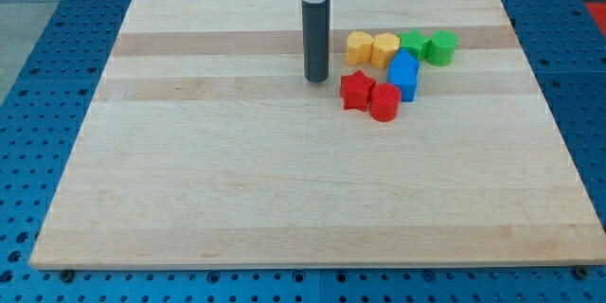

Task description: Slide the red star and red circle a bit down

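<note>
The red star lies on the wooden board, right of centre near the view's top. The red circle touches it on its lower right. My tip stands on the board just left of and slightly above the red star, a small gap apart from it. The rod rises straight up to the arm at the view's top edge.
A blue block sits right of the red star, touching the red circle. Above are a yellow heart-like block, a yellow block, a green star and a green block. The board lies on a blue pegboard table.
</note>
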Tool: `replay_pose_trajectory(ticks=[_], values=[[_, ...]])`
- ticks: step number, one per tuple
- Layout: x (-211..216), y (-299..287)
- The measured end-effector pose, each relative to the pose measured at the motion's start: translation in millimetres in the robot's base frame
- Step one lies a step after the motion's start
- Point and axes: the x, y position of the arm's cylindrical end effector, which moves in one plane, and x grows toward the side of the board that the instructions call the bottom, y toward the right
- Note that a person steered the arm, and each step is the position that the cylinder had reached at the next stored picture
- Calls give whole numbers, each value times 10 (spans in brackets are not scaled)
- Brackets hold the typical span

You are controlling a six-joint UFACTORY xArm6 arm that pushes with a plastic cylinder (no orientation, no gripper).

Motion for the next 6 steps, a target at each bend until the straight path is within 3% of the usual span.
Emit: replay_pose_trajectory(ticks=[2,6], values=[[-4,351],[266,364]])
